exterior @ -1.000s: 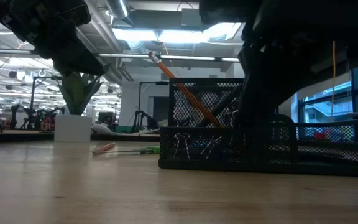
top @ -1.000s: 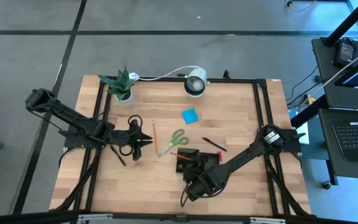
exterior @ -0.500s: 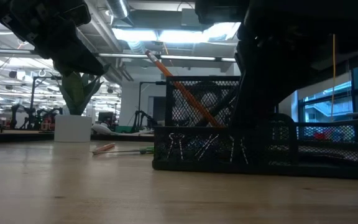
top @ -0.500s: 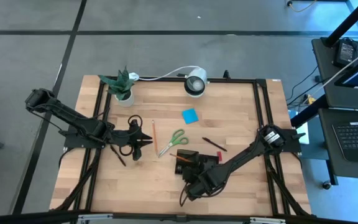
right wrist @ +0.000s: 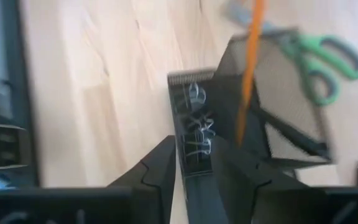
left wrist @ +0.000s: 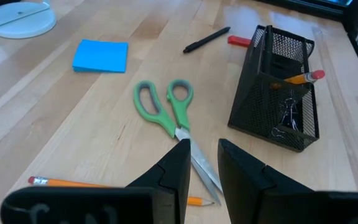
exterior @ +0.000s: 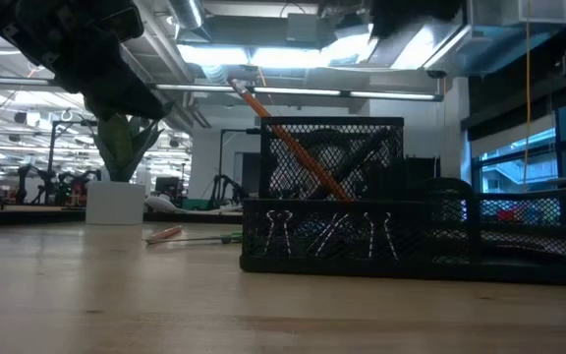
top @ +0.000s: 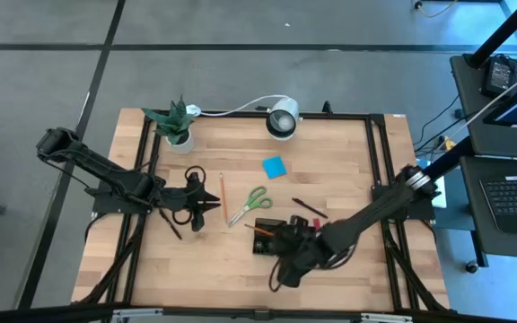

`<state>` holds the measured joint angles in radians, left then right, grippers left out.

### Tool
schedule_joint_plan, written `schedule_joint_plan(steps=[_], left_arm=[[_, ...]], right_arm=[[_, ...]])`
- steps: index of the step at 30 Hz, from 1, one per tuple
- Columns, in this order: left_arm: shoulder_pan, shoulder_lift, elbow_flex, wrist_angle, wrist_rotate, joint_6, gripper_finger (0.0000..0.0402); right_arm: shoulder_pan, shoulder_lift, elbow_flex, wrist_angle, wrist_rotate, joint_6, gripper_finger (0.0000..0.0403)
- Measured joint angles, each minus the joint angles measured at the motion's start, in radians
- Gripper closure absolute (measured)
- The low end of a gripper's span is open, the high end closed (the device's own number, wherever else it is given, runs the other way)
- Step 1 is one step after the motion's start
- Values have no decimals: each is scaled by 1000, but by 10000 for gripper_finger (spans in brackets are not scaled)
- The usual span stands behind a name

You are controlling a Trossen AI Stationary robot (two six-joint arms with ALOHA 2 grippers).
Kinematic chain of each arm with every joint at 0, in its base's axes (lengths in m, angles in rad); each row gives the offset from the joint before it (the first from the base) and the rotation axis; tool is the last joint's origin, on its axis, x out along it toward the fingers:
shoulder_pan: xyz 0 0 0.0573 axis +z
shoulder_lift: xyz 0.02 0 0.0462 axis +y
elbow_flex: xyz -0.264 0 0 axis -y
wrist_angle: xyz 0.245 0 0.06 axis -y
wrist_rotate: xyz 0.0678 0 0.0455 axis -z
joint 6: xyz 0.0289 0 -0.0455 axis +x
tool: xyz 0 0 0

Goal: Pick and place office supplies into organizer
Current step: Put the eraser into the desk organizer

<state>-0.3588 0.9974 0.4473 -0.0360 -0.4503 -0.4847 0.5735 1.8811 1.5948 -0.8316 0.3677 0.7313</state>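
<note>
Right gripper [right wrist: 194, 162] hovers over your black organizer [top: 272, 235] near the table's front, fingers slightly apart and empty. An orange pencil [exterior: 288, 147] leans inside; the mesh blurs the clips [exterior: 281, 232]. Left gripper [left wrist: 204, 171], fingers narrowly apart, waits left of the green scissors [top: 248, 205].

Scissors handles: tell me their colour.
Green. The scissors show best in the left wrist view, lying flat on the table beside the blue sticky pad.

Black wire-mesh organizer [left wrist: 278, 93], wooden table [left wrist: 92, 118]

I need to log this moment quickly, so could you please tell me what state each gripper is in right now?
Left gripper: open, holding nothing, hovering near the green-handled scissors.
Right gripper: open, holding nothing, just above the organizer.
</note>
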Motion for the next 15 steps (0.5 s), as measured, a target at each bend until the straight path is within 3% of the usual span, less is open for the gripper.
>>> schedule_joint_plan(steps=[9, 15], left_arm=[[0, 0, 0, -6, 5, -2, 327], [0, 0, 0, -7, 5, -3, 327]], right_arm=[[-29, -267, 0, -171, 8, -1, 300], [-54, -384, -18, -271, 87, -3, 300]])
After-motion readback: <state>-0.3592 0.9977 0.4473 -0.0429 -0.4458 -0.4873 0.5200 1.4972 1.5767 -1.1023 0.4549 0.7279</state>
